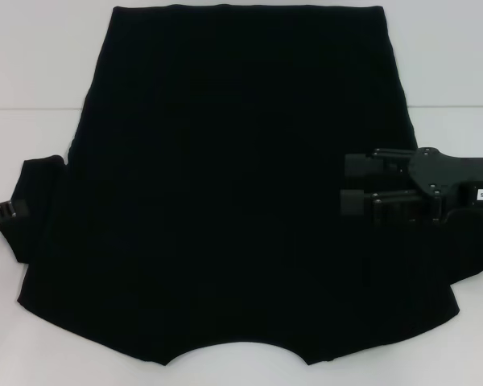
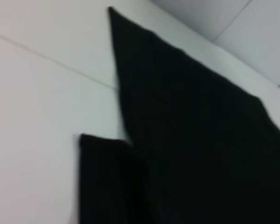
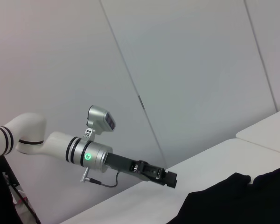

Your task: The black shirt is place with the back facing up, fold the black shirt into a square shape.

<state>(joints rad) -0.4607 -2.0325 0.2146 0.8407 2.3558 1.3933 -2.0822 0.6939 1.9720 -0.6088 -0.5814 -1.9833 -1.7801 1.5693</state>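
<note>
Big soft black fabric shirt spread flat across the white table, plain side up. Right gripper hovering over the shirt's right half, jaws spread wide, nothing held. Left gripper right at the left sleeve edge, jaws' state impossible to tell.

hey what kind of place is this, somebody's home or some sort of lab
Most likely a lab or test room, not a home: a bare white table, plain grey panelled walls, and a black shirt spread flat between the left gripper and right gripper.
</note>
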